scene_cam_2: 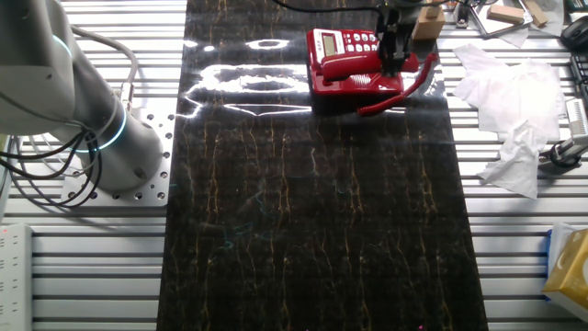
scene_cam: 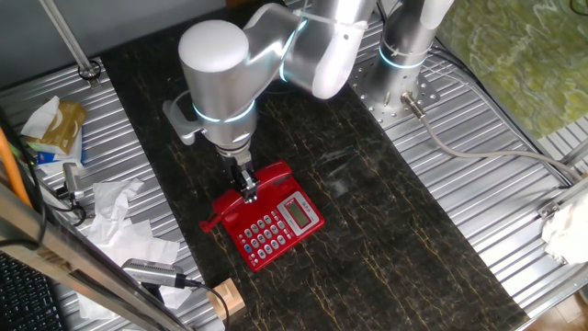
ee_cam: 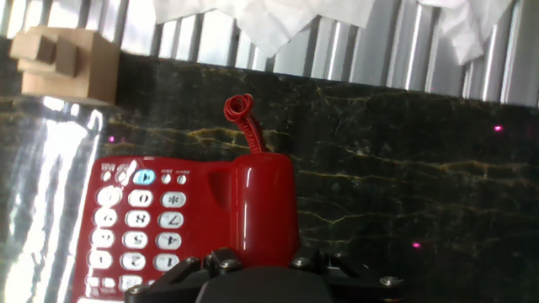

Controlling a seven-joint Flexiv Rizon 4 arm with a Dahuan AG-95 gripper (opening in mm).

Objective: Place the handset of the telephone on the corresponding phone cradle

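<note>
The red telephone (scene_cam: pixel 276 230) stands on the dark mat, keypad and pale display up; it also shows in the other fixed view (scene_cam_2: pixel 335 41) and in the hand view (ee_cam: pixel 135 223). The red handset (ee_cam: pixel 263 202) lies along the phone's cradle edge beside the keypad (scene_cam: pixel 276 175) (scene_cam_2: pixel 344 66); the cradle itself is mostly hidden under it. Its red cord (ee_cam: pixel 244 118) curls out past the phone's end. My gripper (ee_cam: pixel 259 257) reaches down onto the handset (scene_cam: pixel 248 191) (scene_cam_2: pixel 393 51), with a finger close against each side of it.
A wooden block (ee_cam: pixel 59 59) sits just off the phone's corner (scene_cam: pixel 225 299). Crumpled white tissues (scene_cam: pixel 119 216) (scene_cam_2: pixel 505 101) lie on the ribbed metal table beside the mat. The arm's base (scene_cam_2: pixel 101 138) stands at the mat's far side.
</note>
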